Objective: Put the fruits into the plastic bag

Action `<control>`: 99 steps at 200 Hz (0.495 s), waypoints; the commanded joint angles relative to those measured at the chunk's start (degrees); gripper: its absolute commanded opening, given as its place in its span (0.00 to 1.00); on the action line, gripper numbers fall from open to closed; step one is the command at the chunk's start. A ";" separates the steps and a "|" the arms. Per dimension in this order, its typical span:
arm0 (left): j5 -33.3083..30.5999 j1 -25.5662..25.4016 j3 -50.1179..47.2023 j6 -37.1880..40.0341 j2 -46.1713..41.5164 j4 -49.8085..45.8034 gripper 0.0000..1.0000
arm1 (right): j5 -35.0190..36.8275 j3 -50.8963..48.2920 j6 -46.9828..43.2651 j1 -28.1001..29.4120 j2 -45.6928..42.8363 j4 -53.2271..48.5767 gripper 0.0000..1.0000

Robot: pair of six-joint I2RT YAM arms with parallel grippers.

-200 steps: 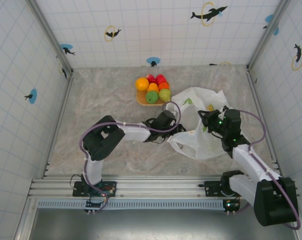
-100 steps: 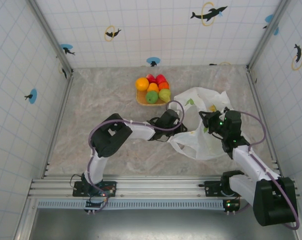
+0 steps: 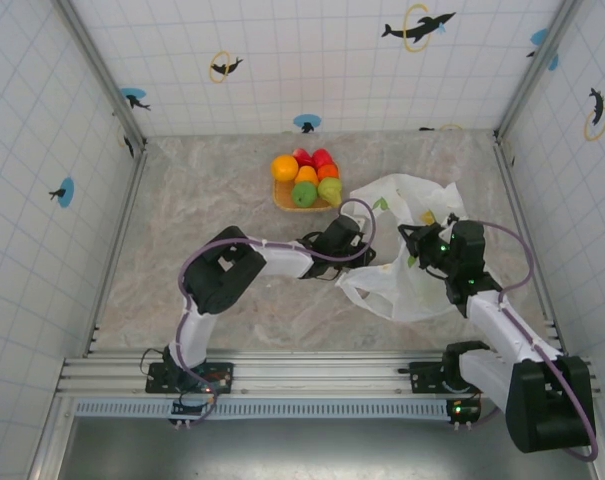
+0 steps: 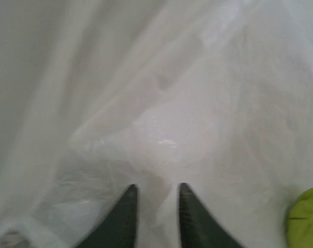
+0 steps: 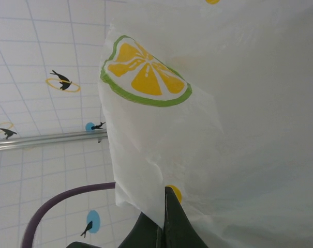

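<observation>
The fruits (image 3: 307,178), several glossy orange, red and green pieces, sit heaped on a tan plate (image 3: 280,203) at the back middle. To their right lies the plastic bag (image 3: 402,290), translucent white with lemon prints. My left gripper (image 3: 369,258) is pushed against the bag's left edge. In the left wrist view its jaws (image 4: 156,194) stand a narrow gap apart with bag film (image 4: 197,103) around and between them. A yellow-green patch (image 4: 306,222) shows low right; I cannot tell if it is fruit or print. My right gripper (image 3: 414,240) (image 5: 165,199) is shut on the bag's upper edge (image 5: 239,103), lifting it.
Tiled walls with metal corner posts (image 3: 117,110) close in the marble tabletop (image 3: 202,210) on three sides. A purple cable (image 5: 58,206) loops by the right wrist. Bare tabletop lies left of the plate and in front of the bag.
My left gripper has pushed a little further right into the bag's edge and its jaws have narrowed. The right gripper and the fruits on the plate have stayed put.
</observation>
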 commanded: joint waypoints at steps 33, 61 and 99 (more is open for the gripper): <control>-5.02 -0.02 -5.91 14.09 -10.33 -5.75 0.48 | -3.62 4.52 -4.58 -1.13 0.35 -2.11 0.00; -3.90 0.55 -10.38 14.38 -17.25 -6.17 0.51 | -5.93 11.75 -15.54 -1.40 3.12 -14.19 0.00; 5.89 5.79 -15.73 17.44 -27.79 -9.91 0.55 | -2.45 17.33 -28.71 -1.42 6.15 -26.95 0.00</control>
